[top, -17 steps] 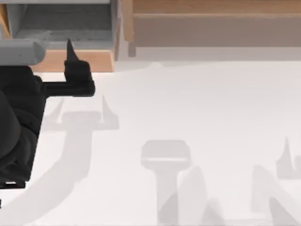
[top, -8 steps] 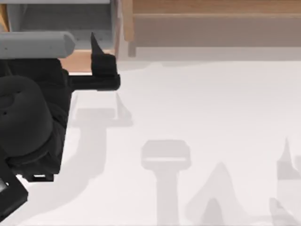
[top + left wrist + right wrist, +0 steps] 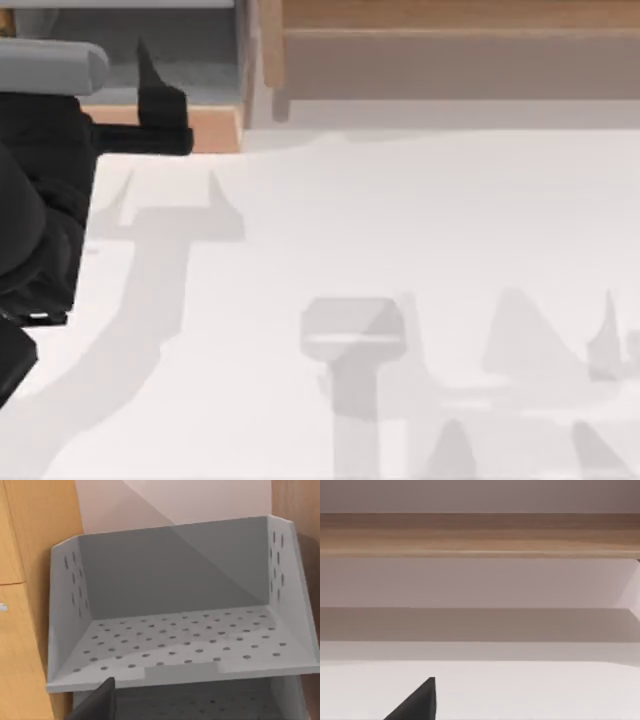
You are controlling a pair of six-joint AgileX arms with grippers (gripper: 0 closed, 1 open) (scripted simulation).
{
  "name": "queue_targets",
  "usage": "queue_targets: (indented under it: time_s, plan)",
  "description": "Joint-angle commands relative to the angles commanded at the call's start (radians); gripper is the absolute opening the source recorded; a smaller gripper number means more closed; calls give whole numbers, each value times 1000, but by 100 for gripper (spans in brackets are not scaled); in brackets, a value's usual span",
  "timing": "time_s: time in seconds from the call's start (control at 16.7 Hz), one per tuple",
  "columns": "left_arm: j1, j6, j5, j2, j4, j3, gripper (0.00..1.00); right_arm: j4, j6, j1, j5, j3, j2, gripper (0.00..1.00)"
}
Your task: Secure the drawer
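At the top view's near left, your left end effector (image 3: 150,125) hangs free in front of the grey shelf rack; you cannot tell how its fingers are set. Beyond it, the rack stands at the surface's (image 3: 400,230) far left corner, grey interior (image 3: 190,640) exposed. Judged status: closing incomplete; you have the inward push left. Right arm: parked.
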Motion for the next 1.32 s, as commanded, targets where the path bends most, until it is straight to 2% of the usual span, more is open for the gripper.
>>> queue_targets:
  time_s: [0.24, 0.54, 0.78, 1.02, 1.2, 1.32]
  plan:
    - [350, 246, 326, 149, 291, -51, 100, 0, 0, 0, 0, 0, 0, 100]
    - [815, 677, 752, 376, 620, -93, 100, 0, 0, 0, 0, 0, 0, 100]
    - [1093, 1030, 1026, 564, 780, -96, 100, 0, 0, 0, 0, 0, 0, 100]
    - [1217, 1298, 1195, 724, 789, -67, 100, 0, 0, 0, 0, 0, 0, 100]
    - [1222, 1397, 1254, 796, 735, -42, 100, 0, 0, 0, 0, 0, 0, 100]
    - [1219, 1411, 1262, 807, 722, -37, 100, 0, 0, 0, 0, 0, 0, 100]
